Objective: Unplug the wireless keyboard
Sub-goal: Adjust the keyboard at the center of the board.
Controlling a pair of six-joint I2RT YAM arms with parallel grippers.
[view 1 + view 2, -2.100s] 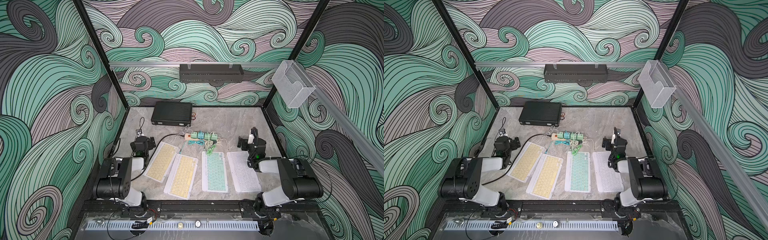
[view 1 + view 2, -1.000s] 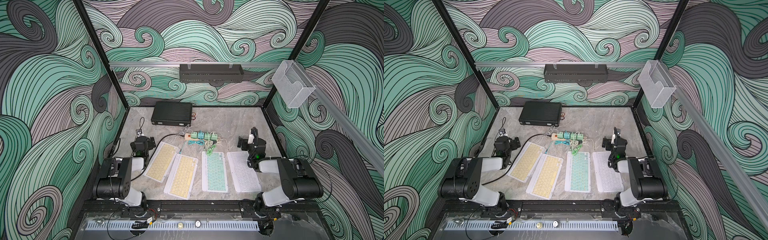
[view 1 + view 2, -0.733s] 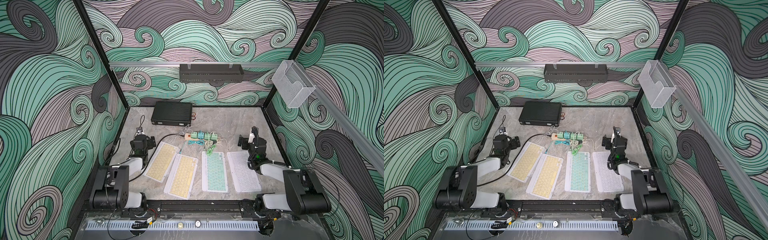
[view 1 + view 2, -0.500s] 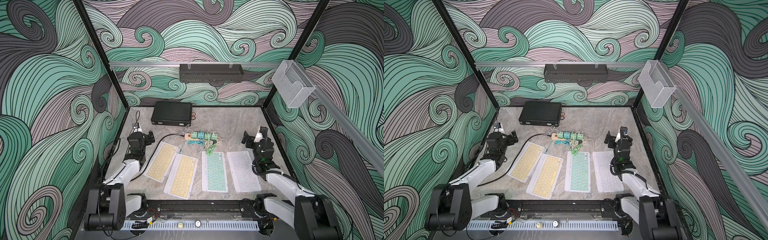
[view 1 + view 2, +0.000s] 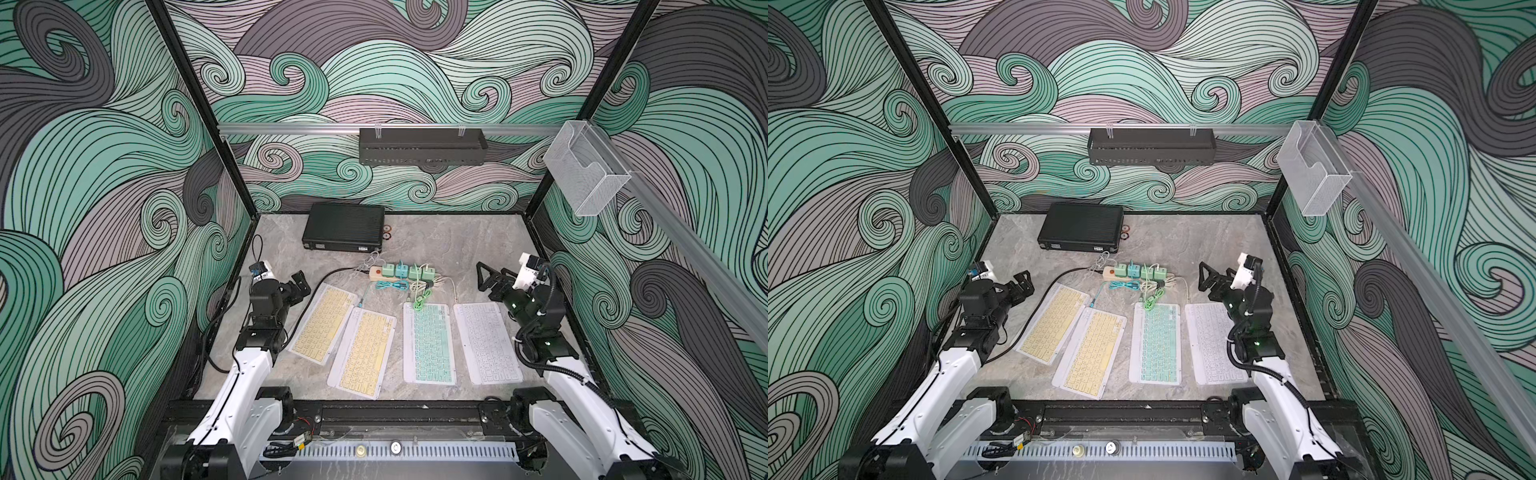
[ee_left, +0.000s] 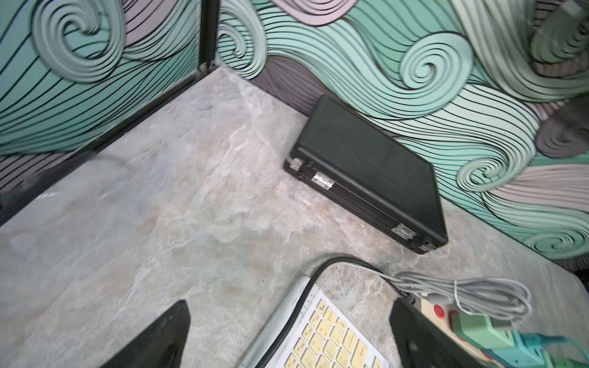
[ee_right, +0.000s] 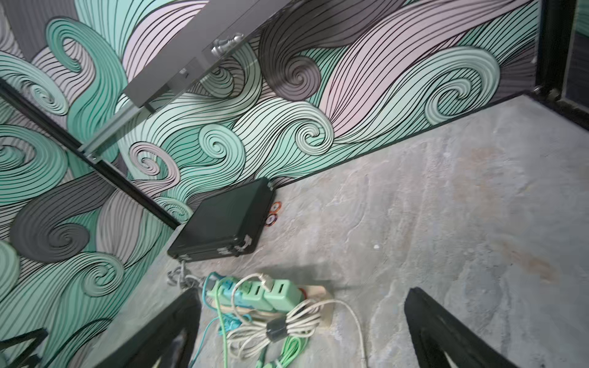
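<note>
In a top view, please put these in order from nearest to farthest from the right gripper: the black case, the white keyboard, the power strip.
1. white keyboard, rightmost in the row, its far end almost under the open right gripper.
2. power strip, mid-table.
3. black case, against the back wall.

keyboards: four laid flat in a row, outer yellow keyboard [image 5: 322,324] and inner yellow keyboard [image 5: 363,350] angled, mint keyboard [image 5: 429,343] and white keyboard [image 5: 487,343] straight | power strip [image 5: 376,272]: parked just behind them, chargers [image 5: 407,271] plugged in | cables: teal cable [image 5: 390,285] led to inner yellow's top edge, green cable [image 5: 420,298] to mint's, white cable [image 5: 451,286] to white's
</note>
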